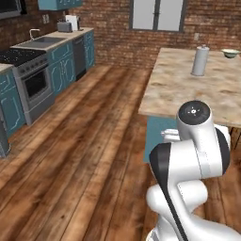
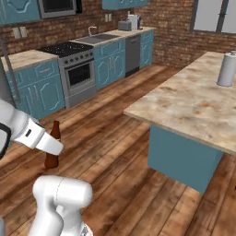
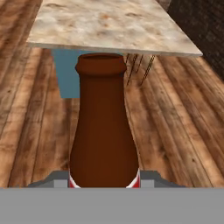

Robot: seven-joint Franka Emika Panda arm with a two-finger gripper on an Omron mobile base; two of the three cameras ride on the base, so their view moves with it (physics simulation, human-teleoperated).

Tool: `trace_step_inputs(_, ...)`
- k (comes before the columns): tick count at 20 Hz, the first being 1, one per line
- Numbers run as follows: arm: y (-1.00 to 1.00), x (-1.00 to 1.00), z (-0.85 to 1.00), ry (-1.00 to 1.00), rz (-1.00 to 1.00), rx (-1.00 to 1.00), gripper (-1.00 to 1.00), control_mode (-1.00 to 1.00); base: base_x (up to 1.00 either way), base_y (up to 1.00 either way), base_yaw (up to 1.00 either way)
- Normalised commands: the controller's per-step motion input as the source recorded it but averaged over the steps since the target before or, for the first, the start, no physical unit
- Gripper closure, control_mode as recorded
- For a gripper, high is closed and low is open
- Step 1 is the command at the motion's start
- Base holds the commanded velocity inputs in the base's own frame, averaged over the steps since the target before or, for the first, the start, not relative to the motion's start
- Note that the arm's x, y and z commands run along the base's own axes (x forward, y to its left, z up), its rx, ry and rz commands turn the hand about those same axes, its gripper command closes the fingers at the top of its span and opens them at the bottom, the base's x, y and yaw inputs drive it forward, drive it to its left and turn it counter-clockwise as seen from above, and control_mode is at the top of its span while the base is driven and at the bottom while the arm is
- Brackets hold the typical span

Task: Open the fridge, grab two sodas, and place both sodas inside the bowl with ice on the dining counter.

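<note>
I am holding the brown soda tight in my end effector. I am keeping it upright, aiming for the bowl with ice on the surface.

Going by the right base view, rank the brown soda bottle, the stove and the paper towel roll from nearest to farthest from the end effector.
1. Brown soda bottle, held in the end effector at lower left.
2. Stove, against the left wall of cabinets.
3. Paper towel roll, far right on the dining counter.
</note>
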Motion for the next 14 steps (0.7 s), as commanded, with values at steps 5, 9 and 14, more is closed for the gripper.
trace_step_inputs(5, 0.0, 0.0, 0.0, 0.0, 0.0, 0.0, 1.0, 1.0, -0.32, -1.0, -0.08)
trace_step_inputs(9, 0.0, 0.0, 0.0, 0.0, 0.0, 0.0, 1.0, 1.0, -0.3, -1.0, -0.04)
trace_step_inputs(14, 0.0, 0.0, 0.0, 0.0, 0.0, 0.0, 1.0, 1.0, -0.24, -1.0, -0.01)
